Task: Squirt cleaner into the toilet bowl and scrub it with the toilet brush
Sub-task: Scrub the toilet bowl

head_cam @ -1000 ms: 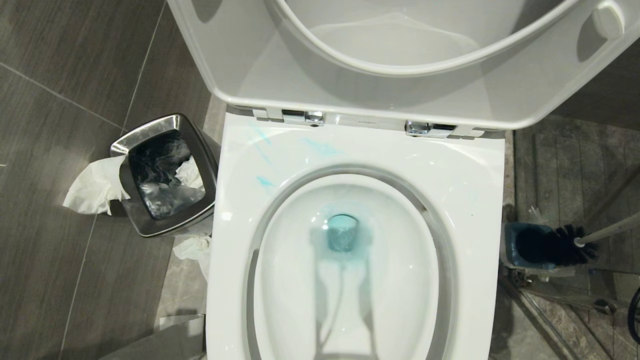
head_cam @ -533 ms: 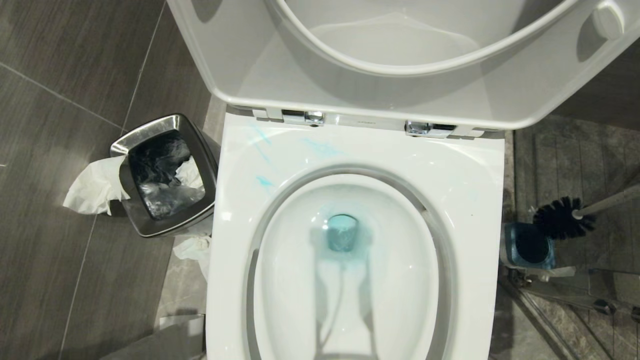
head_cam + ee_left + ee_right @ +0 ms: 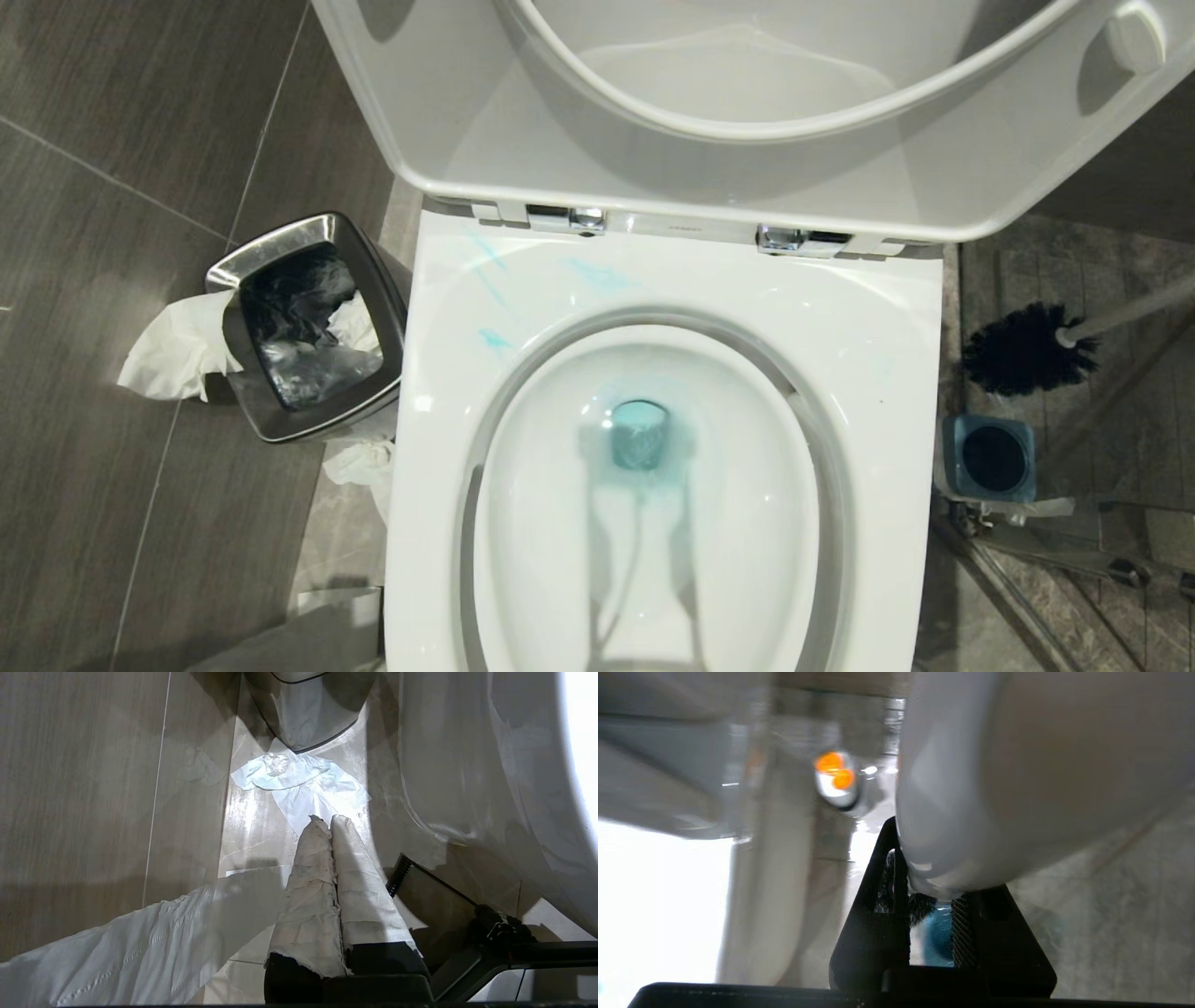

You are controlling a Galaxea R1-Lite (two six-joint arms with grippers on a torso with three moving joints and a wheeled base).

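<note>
The toilet bowl point(image 3: 672, 280) fills the head view, its seat and lid raised. Cleaner point(image 3: 639, 439) tints the water at the drain blue, and pale blue smears point(image 3: 597, 275) streak the back rim. To the bowl's right the toilet brush hangs clear of its holder: the black bristle head point(image 3: 1022, 348) and the white handle point(image 3: 1130, 313), which runs off the right edge. My right gripper point(image 3: 931, 877) is shut on the white handle point(image 3: 1017, 765) and is outside the head view. My left gripper point(image 3: 329, 819) is shut and empty, low over the floor beside the bowl.
The square blue-grey holder point(image 3: 988, 457) stands on the floor right of the bowl. A steel bin point(image 3: 308, 327) with a black liner sits left of the bowl, with white tissue point(image 3: 173, 350) beside it. More tissue point(image 3: 299, 779) lies on the floor ahead of my left gripper.
The brush head has come out of the holder and risen, moving toward the wall behind the holder. The bowl, the bin and the left arm have not moved.
</note>
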